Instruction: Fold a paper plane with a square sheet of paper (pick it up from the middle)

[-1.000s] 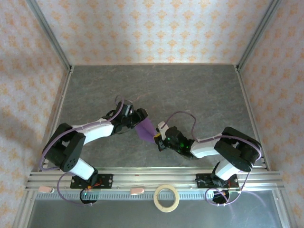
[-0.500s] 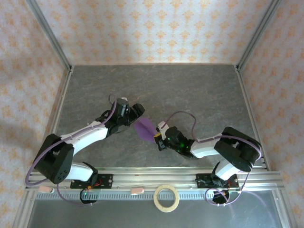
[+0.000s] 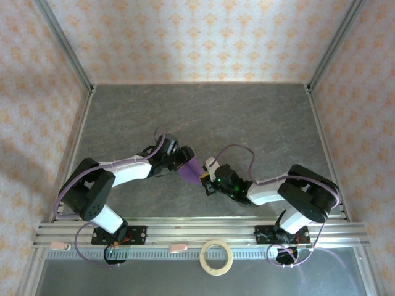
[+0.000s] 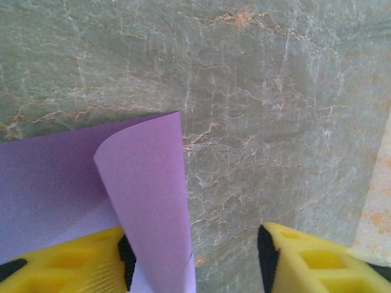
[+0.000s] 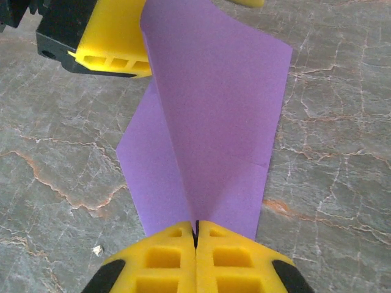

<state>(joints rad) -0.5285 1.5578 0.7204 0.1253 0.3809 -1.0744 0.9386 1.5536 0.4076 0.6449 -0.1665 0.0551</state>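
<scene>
The purple square sheet of paper (image 5: 214, 104) lies partly folded on the grey marbled table, with a ridge rising along its middle. My right gripper (image 5: 196, 235) is shut on the near end of that ridge, its yellow fingers pressed together. From the far left, my left gripper (image 4: 192, 256) stands open around a curled-up flap of the sheet (image 4: 146, 183). The flap leans against the left finger (image 4: 67, 262), while the other finger (image 4: 311, 262) is well apart from it. From above, the sheet (image 3: 190, 168) sits between the left gripper (image 3: 182, 158) and the right gripper (image 3: 206, 177).
A tan tape ring (image 3: 216, 256) rests on the metal rail at the near edge, between the arm bases. Patterned walls and metal posts bound the table (image 3: 247, 117) on three sides.
The left arm shifted slightly to the back left, then came back to the sheet's far end. Its jaws have narrowed around the raised flap. The right gripper stayed clamped in place.
</scene>
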